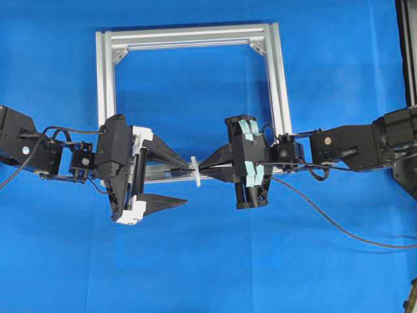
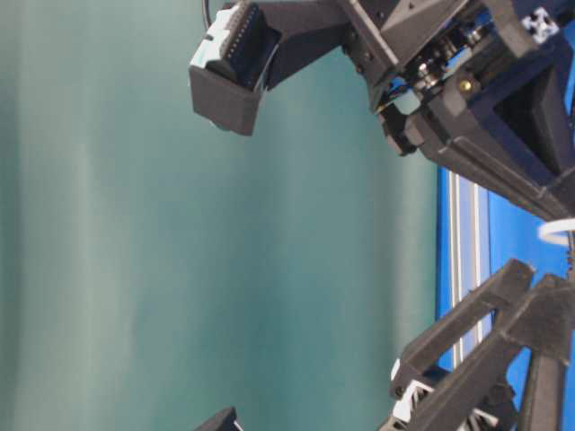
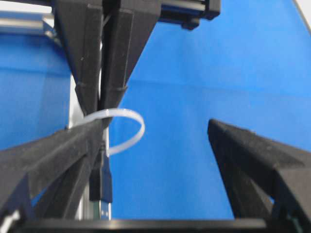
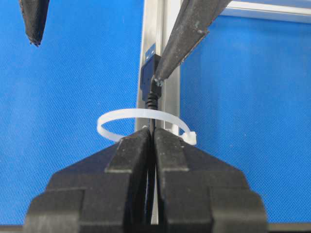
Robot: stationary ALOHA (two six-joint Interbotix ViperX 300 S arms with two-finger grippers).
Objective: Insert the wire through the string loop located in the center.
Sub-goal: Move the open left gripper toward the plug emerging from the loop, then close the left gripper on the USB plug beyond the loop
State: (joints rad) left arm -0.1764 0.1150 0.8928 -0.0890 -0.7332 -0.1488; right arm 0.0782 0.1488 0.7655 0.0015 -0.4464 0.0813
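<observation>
The whole scene sits on a blue table cover [image 1: 195,274], and the biggest thing on it is a silver aluminium frame [image 1: 189,36], a square outline whose near rail runs right under the two grippers. The left gripper [image 1: 176,182] comes in from the left with its jaws spread wide apart and the plug between them: the far finger [image 1: 166,153] points toward the middle and its tip sits right against the plug, while the near finger [image 1: 163,203] hangs well off to the near side. The right gripper [image 1: 207,167] comes in from the right with its jaws pressed together, pinching the wire [image 1: 339,228] just behind the loop. From there the black cable trails back along the right arm and curves off over the cloth toward the right edge. In the right wrist view the plug [image 4: 149,77] with its metallic tip sticks out past the string loop [image 4: 141,119], lying over the frame rail, so the wire runs through the ring. The loop itself is a tiny white translucent ring standing in the middle between the two grippers, just in front of the right gripper's fingertips.
</observation>
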